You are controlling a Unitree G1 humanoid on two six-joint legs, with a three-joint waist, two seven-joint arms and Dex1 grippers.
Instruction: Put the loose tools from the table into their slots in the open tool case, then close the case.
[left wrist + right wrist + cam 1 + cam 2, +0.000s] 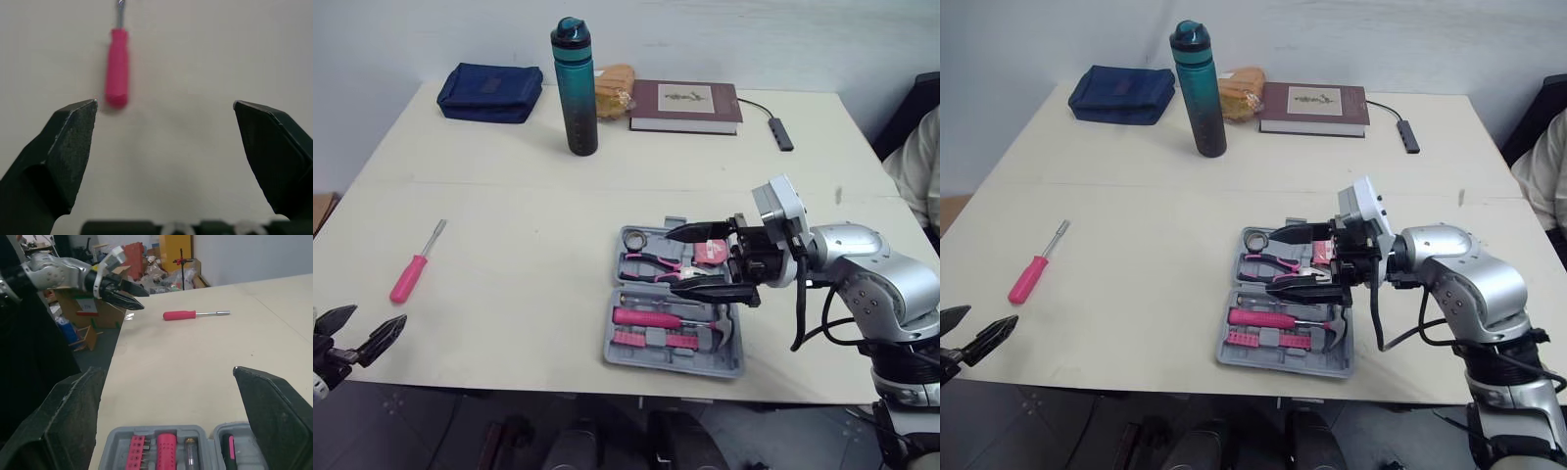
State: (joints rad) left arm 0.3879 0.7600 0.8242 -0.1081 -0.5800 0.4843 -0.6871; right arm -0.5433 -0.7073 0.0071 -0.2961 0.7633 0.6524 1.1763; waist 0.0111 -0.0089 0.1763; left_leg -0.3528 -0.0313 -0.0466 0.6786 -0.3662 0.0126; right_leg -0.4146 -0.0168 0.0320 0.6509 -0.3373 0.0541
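A pink-handled screwdriver (414, 266) lies loose on the left of the table, tip pointing away from me. The grey tool case (666, 362) lies open near the front edge, right of centre, holding pink pliers (654, 264), a pink-handled hammer (671, 319) and a row of bits (654, 340). Just above the case hovers my right gripper (674, 260), open, nothing between its fingers. My left gripper (378, 316) is open and empty off the table's front-left corner, short of the screwdriver (117, 63).
Along the far edge stand a teal bottle (575, 88), a navy pouch (490, 92), a wrapped snack (614, 90), a dark red book (685, 106) and a cabled adapter (781, 132). A person's sleeve (920, 166) shows at the right edge.
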